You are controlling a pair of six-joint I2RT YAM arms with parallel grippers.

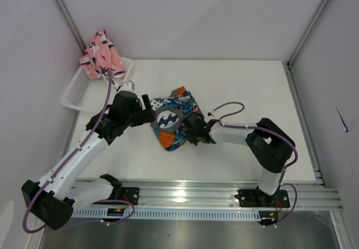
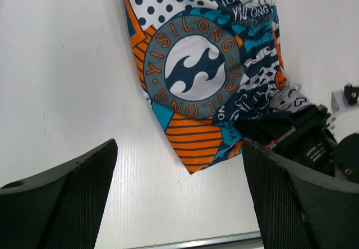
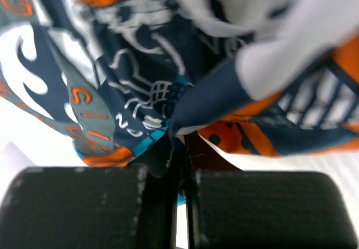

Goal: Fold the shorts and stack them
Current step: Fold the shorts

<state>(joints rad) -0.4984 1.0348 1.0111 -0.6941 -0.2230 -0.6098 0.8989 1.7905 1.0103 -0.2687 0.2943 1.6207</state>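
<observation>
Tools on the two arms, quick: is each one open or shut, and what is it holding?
Left tool: open, holding nothing.
Right tool: shut on the printed shorts.

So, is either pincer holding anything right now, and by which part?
The right pincer is shut on the blue, orange and white printed fabric shorts, pinching a fold at their edge nearest that arm. The left pincer is open and empty.
</observation>
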